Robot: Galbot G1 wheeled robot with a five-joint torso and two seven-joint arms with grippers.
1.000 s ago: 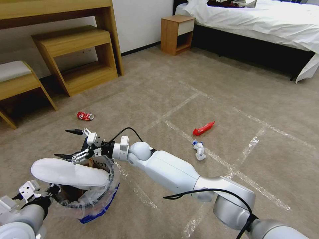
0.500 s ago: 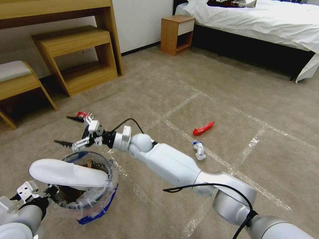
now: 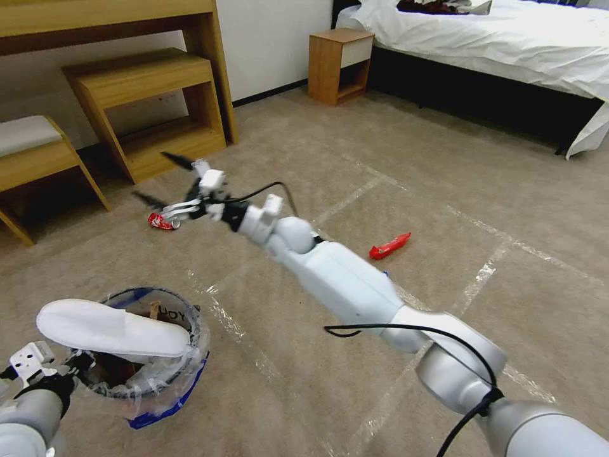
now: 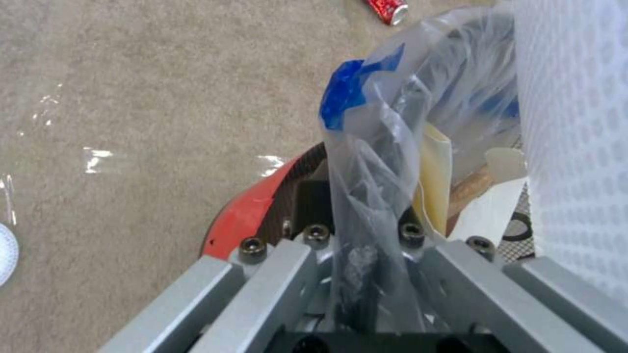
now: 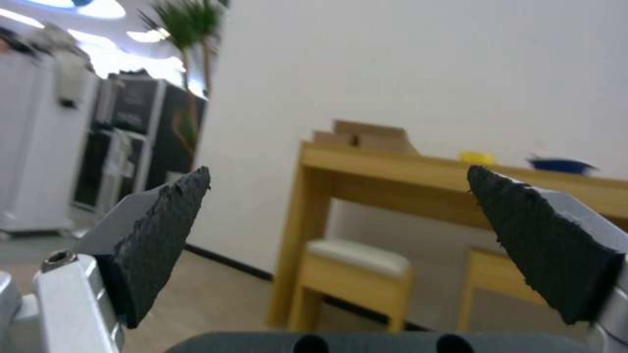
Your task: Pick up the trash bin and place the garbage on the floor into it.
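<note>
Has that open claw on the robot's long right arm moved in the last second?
Yes. The right gripper, open and empty, has lifted away from the trash bin and swung out toward the wooden step shelf, now hanging above the red can.

1. The right arm (image 3: 342, 285) has smooth white shells, with a rounded white joint next to the wrist.
2. A silver-grey metal elbow joint (image 3: 457, 374) follows the white shell.
3. A black cable (image 3: 406, 330) loops over the elbow joint; a second thin black cable arcs over the wrist.
4. The right gripper (image 3: 166, 181) has a white and silver body with two black, pointed, rough-textured fingertips (image 5: 164, 235).
5. The left gripper (image 4: 366, 274) has grey metal bars fastened with dark hex-socket screws (image 4: 252, 245).
6. The left arm (image 3: 28, 419) is grey, with a black band and a white perforated bracket next to the wrist.
</note>
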